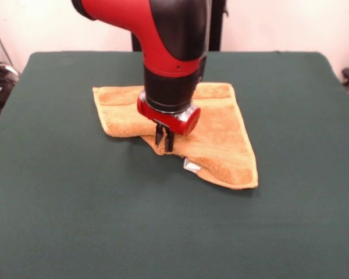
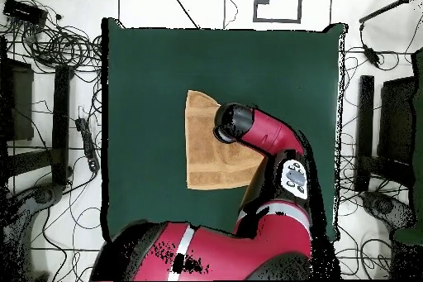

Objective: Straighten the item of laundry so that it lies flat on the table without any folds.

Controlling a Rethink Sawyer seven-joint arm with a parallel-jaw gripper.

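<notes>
Orange towel [image 1: 221, 136] lay loosely folded mid table [image 1: 75, 221]. My pincer [image 1: 164, 138] looked clenched at its folded edge. If it pinched both layers, I feared the fold would just drag along.

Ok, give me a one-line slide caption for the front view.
Sawyer gripper pressing its closed jaws onto a folded orange towel on the green table.
</notes>
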